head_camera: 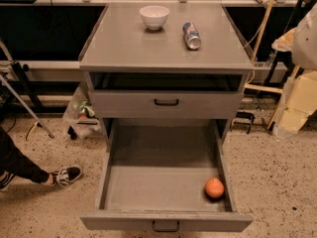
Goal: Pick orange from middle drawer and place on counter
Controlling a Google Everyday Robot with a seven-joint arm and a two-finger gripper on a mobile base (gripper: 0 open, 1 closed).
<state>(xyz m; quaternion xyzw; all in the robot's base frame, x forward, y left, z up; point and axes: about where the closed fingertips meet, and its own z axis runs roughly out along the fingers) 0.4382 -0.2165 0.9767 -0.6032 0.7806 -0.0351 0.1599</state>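
The orange (214, 187) lies on the floor of the open middle drawer (158, 190), in its front right corner, close to the right wall. The drawer is pulled far out, its dark handle (165, 226) at the bottom of the view. The counter (124, 46) is the flat grey top of the cabinet, above and behind the drawer. My gripper is partly in view, a pale rounded shape (305, 36) at the right edge, well away from the orange.
A white bowl (154, 16) and a silver-and-blue can (191, 35) lying on its side sit on the back of the counter. A shallower drawer with a black handle (166, 102) is shut. A person's leg and shoe (64, 175) are at the left. Poles stand at the right.
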